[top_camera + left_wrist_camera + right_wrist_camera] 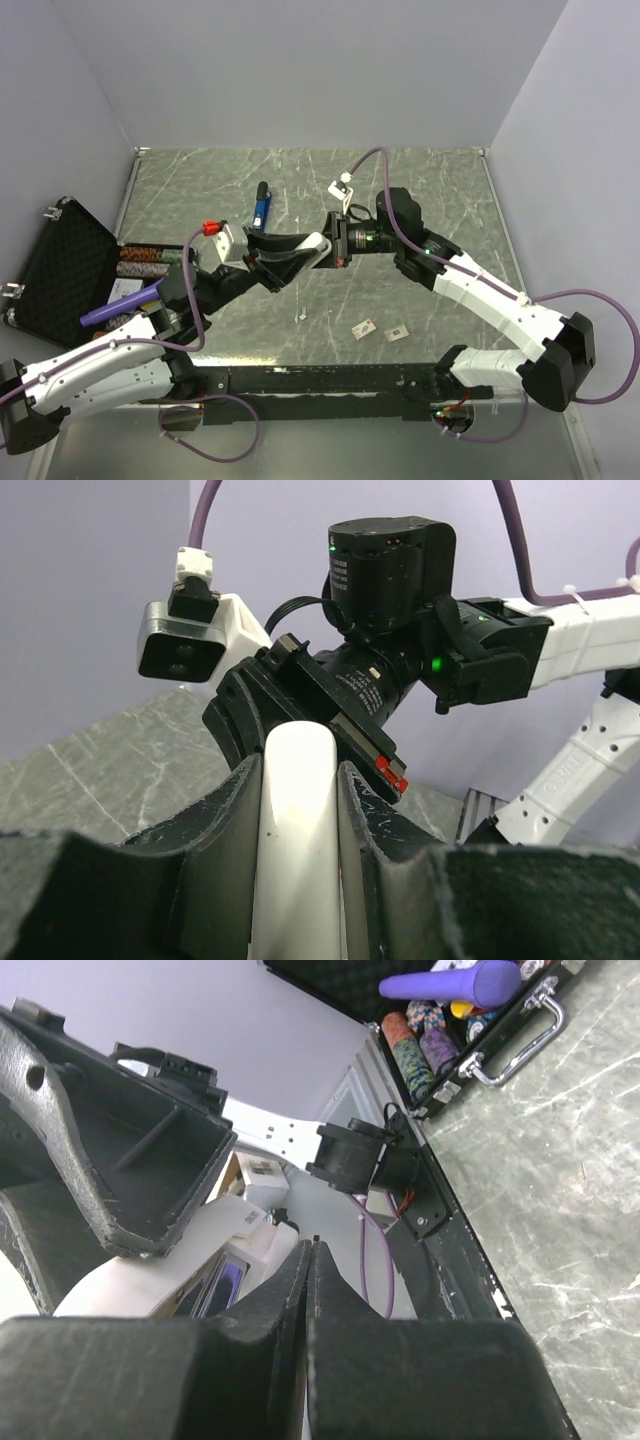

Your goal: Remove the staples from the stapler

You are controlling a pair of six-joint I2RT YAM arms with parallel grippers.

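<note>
left gripper point(298, 768) clamped on white bar point(295, 870); bar's near end is cut off by the frame edge. right gripper point(310, 1260) jaws pressed fully together, nothing between them. It sits right behind the bar's far tip, contact unclear. stapler point(262, 207) on table at 12 o'clock from left gripper, neither gripper on it; its near end merges with the gripper outline. staples point(300, 314): just a pale speck at 6 o'clock, too small to confirm.
</note>
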